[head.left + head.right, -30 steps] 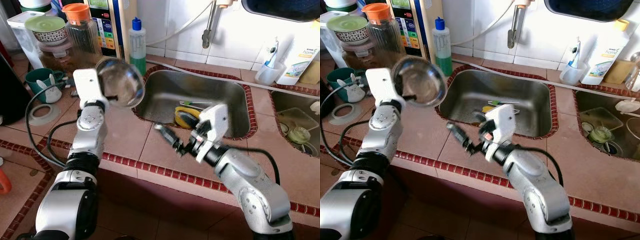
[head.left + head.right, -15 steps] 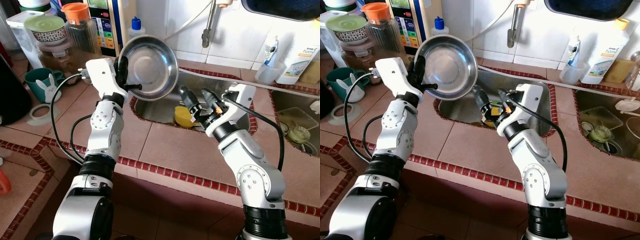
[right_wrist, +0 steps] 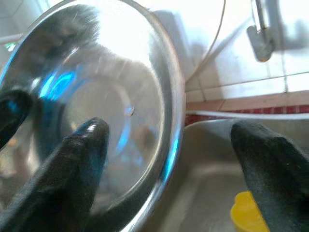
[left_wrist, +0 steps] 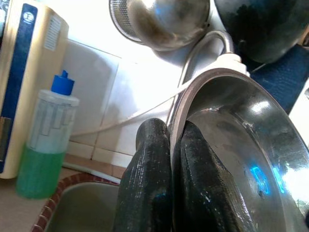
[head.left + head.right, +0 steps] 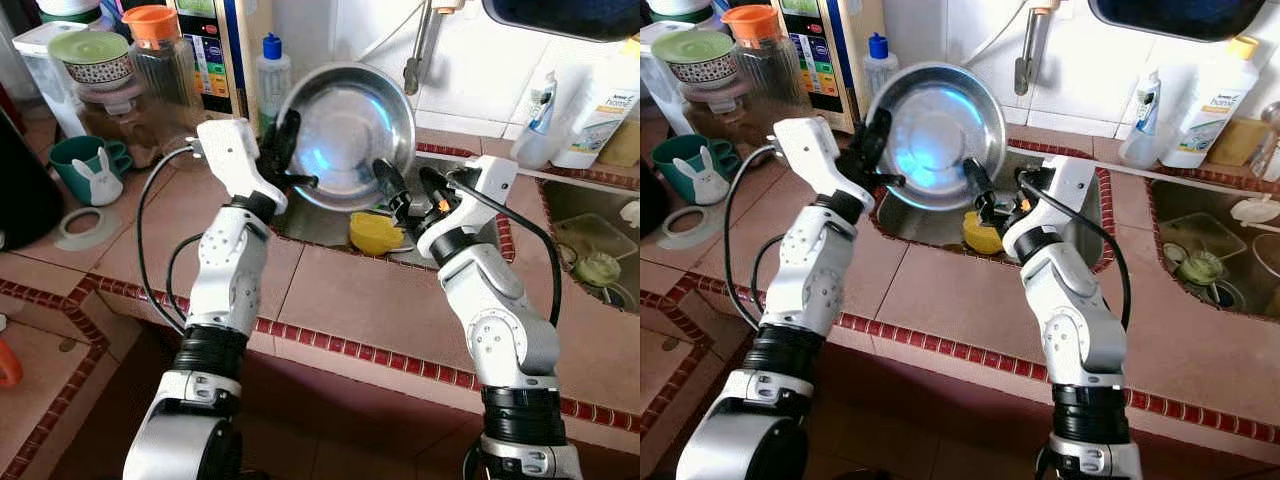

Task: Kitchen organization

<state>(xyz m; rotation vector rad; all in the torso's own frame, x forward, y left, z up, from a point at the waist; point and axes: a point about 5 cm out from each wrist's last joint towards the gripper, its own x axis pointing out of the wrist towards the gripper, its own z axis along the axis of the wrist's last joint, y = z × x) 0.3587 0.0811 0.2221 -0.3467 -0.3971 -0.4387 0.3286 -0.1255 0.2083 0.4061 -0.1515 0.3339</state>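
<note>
Counter [image 5: 360, 305]: terracotta tiles with a dark red mosaic edge; white tiled wall behind.
Sink [image 5: 330, 222]: steel basin set into the counter, a yellow item [image 5: 375, 232] inside.
Steel bowl [image 5: 346, 135]: held tilted above the sink's far-left corner, hollow side facing the camera.
Left gripper [image 5: 290, 160]: clenched on the bowl's rim.
Right gripper [image 5: 410, 190]: fingers spread, just beside the bowl's lower edge.
Background: green soap bottle [image 5: 272, 78], green mug [image 5: 85, 165], jars at left.
</note>
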